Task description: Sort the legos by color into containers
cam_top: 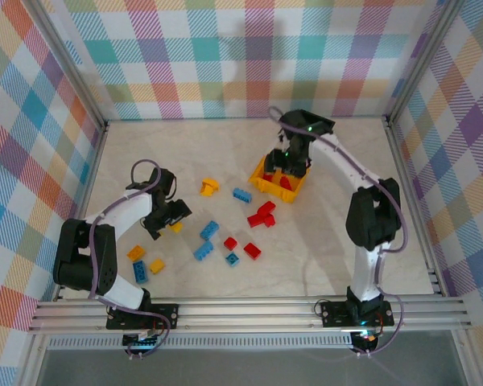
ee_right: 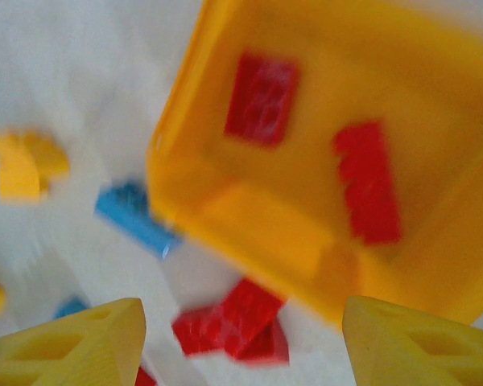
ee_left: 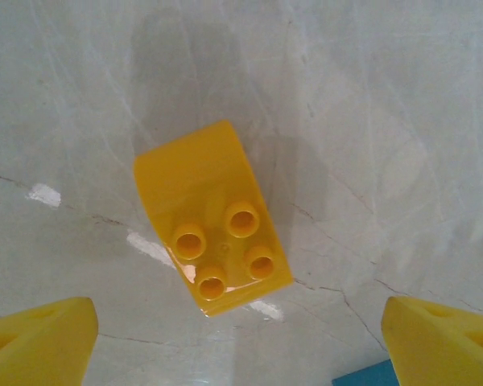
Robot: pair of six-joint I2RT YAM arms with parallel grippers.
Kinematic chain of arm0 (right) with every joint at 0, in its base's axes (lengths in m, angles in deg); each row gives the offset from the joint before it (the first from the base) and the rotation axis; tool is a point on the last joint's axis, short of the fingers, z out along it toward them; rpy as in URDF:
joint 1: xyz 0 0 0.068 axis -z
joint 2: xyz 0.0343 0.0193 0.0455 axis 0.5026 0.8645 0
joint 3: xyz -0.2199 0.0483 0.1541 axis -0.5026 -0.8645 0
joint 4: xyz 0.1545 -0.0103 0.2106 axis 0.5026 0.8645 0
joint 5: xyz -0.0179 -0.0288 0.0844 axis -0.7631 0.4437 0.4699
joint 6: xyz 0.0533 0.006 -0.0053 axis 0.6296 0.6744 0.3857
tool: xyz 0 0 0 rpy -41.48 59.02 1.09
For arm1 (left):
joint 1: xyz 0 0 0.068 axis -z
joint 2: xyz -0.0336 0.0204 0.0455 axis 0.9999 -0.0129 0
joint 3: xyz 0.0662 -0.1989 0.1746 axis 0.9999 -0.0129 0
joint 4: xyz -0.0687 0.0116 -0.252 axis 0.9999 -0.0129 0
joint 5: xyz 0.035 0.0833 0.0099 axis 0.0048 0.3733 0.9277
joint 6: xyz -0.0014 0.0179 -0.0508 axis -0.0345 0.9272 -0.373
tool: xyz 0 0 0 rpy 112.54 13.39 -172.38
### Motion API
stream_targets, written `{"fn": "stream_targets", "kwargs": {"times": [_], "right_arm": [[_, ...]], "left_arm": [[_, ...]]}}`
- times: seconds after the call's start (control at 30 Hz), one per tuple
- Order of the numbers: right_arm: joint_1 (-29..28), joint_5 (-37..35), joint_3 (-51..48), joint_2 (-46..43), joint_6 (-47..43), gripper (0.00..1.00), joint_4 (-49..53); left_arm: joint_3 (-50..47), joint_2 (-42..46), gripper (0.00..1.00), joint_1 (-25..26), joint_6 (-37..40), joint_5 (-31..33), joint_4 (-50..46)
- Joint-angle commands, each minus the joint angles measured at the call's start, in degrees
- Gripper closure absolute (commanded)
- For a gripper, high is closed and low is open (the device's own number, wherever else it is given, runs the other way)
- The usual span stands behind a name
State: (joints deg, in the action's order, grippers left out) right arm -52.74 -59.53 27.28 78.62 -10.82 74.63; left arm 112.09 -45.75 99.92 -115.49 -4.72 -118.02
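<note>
A yellow four-stud lego lies on the table just ahead of my open left gripper, with nothing between the yellow fingertips. From above, the left gripper hovers over that lego. My right gripper is open above the yellow-orange bin. The blurred right wrist view has the bin holding two red legos beyond the empty right gripper. The black and white bins are out of view.
Loose legos lie mid-table: a red cluster, blue ones, a yellow one, and yellow and blue ones by the left arm. Plaid walls and a metal frame enclose the table.
</note>
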Motion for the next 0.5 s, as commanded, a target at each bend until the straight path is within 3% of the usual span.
{"fn": "stream_targets", "kwargs": {"times": [0.0, 0.1, 0.17, 0.47], "right_arm": [[2.9, -1.8, 10.8, 6.5, 6.6, 0.34, 5.8], [5.2, -6.2, 23.2, 13.6, 9.1, 0.33, 14.0], [6.5, -10.0, 25.7, 14.9, 9.3, 0.33, 16.7], [13.2, -10.1, 11.5, 10.6, 9.3, 0.37, 10.9]], "left_arm": [[1.2, 1.1, 0.09, -0.9, 1.7, -0.6, -1.2], [0.9, 1.8, 0.08, -1.0, 2.6, -1.1, -1.5], [0.6, 2.3, 0.08, -1.0, 3.0, -1.4, -1.4], [-0.4, 3.0, 0.08, -1.4, 4.7, -2.9, -0.7]]}}
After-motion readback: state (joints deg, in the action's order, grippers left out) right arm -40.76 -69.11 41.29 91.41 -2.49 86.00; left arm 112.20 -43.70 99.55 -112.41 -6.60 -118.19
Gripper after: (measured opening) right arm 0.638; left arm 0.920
